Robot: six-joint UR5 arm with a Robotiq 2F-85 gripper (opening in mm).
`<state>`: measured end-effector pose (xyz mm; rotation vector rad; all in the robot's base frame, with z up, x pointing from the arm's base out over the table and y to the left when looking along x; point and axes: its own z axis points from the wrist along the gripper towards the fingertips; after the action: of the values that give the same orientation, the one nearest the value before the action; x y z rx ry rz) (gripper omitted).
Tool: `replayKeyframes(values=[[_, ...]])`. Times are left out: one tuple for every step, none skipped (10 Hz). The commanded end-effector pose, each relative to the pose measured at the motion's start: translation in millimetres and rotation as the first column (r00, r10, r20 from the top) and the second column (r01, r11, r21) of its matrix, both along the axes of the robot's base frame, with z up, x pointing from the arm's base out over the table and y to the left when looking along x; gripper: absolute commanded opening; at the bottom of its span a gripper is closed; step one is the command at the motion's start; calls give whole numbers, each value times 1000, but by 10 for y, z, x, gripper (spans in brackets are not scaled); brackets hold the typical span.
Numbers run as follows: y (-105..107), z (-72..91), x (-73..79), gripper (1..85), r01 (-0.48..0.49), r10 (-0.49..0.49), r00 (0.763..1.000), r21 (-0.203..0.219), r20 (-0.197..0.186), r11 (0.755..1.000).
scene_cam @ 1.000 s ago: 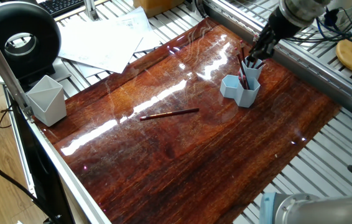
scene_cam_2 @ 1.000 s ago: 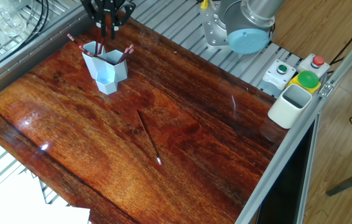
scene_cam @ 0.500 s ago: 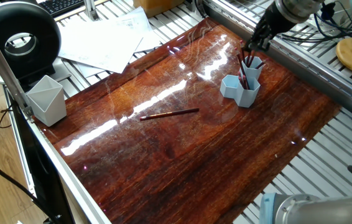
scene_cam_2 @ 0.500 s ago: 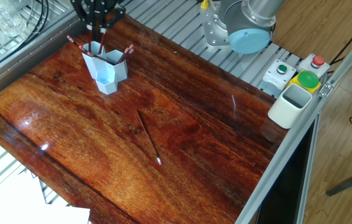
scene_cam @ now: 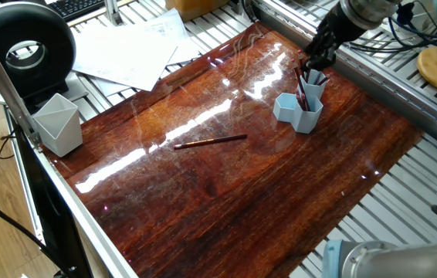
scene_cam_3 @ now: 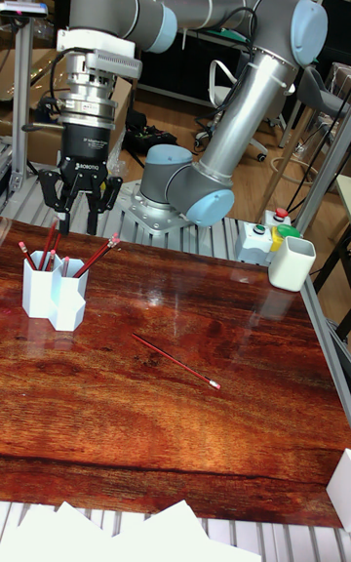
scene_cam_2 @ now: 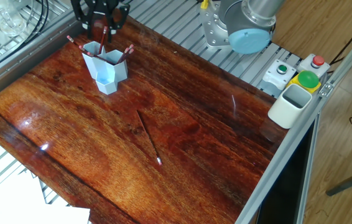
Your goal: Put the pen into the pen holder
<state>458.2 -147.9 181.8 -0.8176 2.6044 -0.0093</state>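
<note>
End effector (scene_cam_3: pixel 77 218), fingers apart and empty, has opened above the pen holder (scene_cam_3: pixel 55 294) since a second ago: a pen now stands inside. Another pen (scene_cam_3: pixel 175 360) lies on the bench (scene_cam_3: pixel 244 425), well apart from it.

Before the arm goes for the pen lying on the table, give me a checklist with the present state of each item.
1. Gripper free of load: ok, the fingers are spread with nothing between them, above the pen holder.
2. Gripper clear of the pens already standing in the holder: cannot tell, the fingertips are close to their tops.
3. Loose pen reachable: ok, it lies flat on the wooden tabletop with nothing touching it.
4. Pen holder upright: ok, it stands on its base.
5. Room left in the holder: ok, its lower front tube looks empty.
6. Path from holder to loose pen: ok, only bare tabletop lies between them.
</note>
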Motion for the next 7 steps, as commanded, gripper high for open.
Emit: replayKeyframes(values=[[36, -16, -131, 560, -19, 20, 999, 11, -46, 1000], [16, -23, -151, 560, -20, 20, 998, 2, -54, 1000], [-44, -30, -197, 550, -18, 16, 997, -27, -70, 999], [-128, -23, -279, 523, 1, -8, 995, -69, -98, 998], [-201, 12, -373, 510, 18, -33, 991, -113, -127, 993], [-262, 41, -485, 500, 29, -54, 985, -155, -162, 988], [-390, 93, -610, 470, 35, -80, 977, -223, -198, 974]])
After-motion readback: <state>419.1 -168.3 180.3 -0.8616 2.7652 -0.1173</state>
